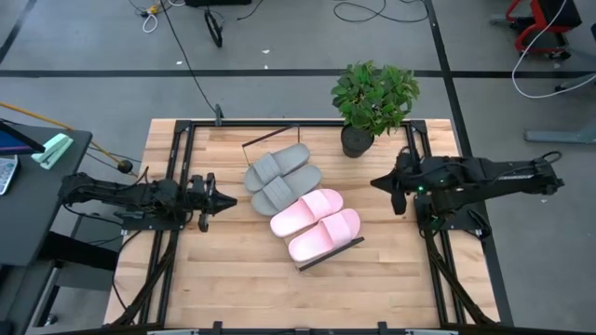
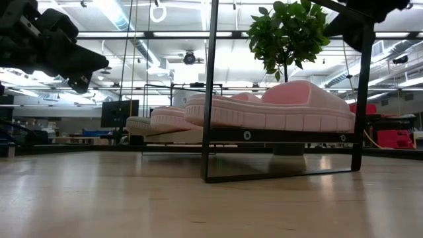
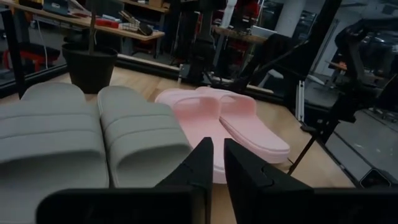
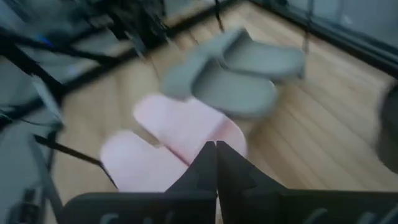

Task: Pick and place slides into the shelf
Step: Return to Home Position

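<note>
Two grey slides (image 1: 279, 177) and two pale pink slides (image 1: 317, 223) lie side by side, soles down, on the shelf (image 1: 332, 252), which stands slanted at mid-table. From table height the pink slides (image 2: 291, 106) rest on its board (image 2: 284, 135) between black end frames. My left gripper (image 1: 231, 198) hovers left of the shelf, shut and empty, pointing at the grey slides (image 3: 93, 130) and pink slides (image 3: 236, 118). My right gripper (image 1: 375, 183) hovers right of the shelf, shut and empty, pointing toward the slides (image 4: 186, 124).
A potted plant (image 1: 372, 102) stands at the table's far edge, right of the shelf's far end. Black rails (image 1: 177, 186) run along the table's left and right sides under the arms. Bare wood lies near the table's near edge (image 1: 279, 298).
</note>
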Robot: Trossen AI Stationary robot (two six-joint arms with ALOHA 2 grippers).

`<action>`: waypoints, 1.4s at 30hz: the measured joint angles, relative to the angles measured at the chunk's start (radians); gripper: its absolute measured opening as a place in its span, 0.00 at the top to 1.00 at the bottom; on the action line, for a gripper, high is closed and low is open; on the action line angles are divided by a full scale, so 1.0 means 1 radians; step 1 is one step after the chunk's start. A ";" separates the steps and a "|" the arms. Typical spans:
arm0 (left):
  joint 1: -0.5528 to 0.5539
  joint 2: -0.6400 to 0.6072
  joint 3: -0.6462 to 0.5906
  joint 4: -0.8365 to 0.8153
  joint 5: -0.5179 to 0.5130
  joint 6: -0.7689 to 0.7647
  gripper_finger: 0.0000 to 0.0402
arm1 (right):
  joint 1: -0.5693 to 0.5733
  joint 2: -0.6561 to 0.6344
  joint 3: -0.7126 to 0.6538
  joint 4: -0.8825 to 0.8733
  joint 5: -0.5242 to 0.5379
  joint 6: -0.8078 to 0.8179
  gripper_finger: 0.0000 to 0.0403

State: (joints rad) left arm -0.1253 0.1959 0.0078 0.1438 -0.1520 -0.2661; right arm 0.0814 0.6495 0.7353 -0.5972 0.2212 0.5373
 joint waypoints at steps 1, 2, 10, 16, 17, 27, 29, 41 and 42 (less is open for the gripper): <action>0.000 0.000 0.000 0.000 0.000 0.000 0.89 | 0.000 -0.025 -0.037 0.058 -0.010 -0.014 1.00; 0.000 0.000 0.000 -0.001 0.000 0.000 0.89 | 0.000 -0.049 -0.074 0.117 -0.017 -0.025 1.00; 0.000 0.000 0.000 0.000 0.000 -0.002 0.92 | 0.000 -0.183 -0.328 0.436 -0.156 -0.096 1.00; 0.000 0.000 0.000 0.000 0.000 -0.002 0.94 | -0.001 -0.284 -0.453 0.534 -0.218 -0.173 1.00; 0.000 0.000 0.000 0.000 0.000 -0.002 0.94 | -0.001 -0.302 -0.472 0.541 -0.221 -0.178 1.00; 0.000 0.000 -0.001 0.001 0.000 -0.001 0.90 | -0.001 -0.512 -0.625 0.578 -0.284 -0.218 1.00; 0.000 0.000 -0.001 0.001 0.000 -0.001 0.90 | -0.001 -0.542 -0.640 0.585 -0.297 -0.227 1.00; 0.000 0.000 -0.001 0.001 0.000 -0.001 0.94 | -0.001 -0.600 -0.717 0.730 -0.381 -0.273 1.00; 0.000 0.000 -0.001 0.001 0.000 -0.001 0.94 | -0.001 -0.600 -0.723 0.734 -0.385 -0.277 1.00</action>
State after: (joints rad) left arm -0.1253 0.1959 0.0067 0.1448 -0.1520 -0.2668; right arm 0.0807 0.0498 0.0128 0.1370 -0.1634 0.2603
